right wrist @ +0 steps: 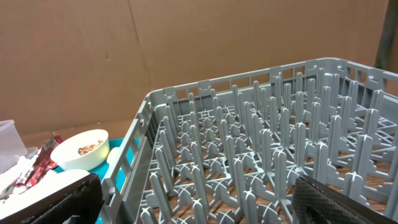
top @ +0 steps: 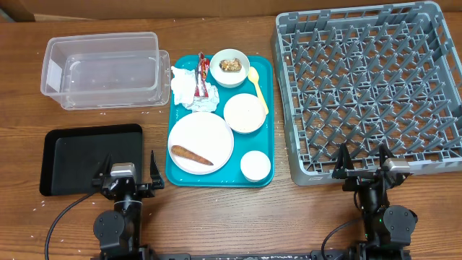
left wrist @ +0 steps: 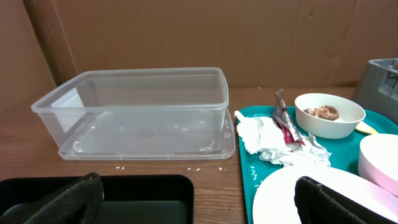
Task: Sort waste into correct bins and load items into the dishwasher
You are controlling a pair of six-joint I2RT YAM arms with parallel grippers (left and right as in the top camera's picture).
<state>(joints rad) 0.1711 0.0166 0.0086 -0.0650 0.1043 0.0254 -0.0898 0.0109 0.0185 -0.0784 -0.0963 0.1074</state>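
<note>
At the far left corner of the teal tray (top: 220,175), the crumpled napkin (top: 186,87) lies ahead and to the right of the left gripper (top: 130,167), just beside the clear tub (top: 101,61). The left arm looks the nearer one. Both it and the right gripper (top: 363,162) have fingers apart, holding nothing.
</note>
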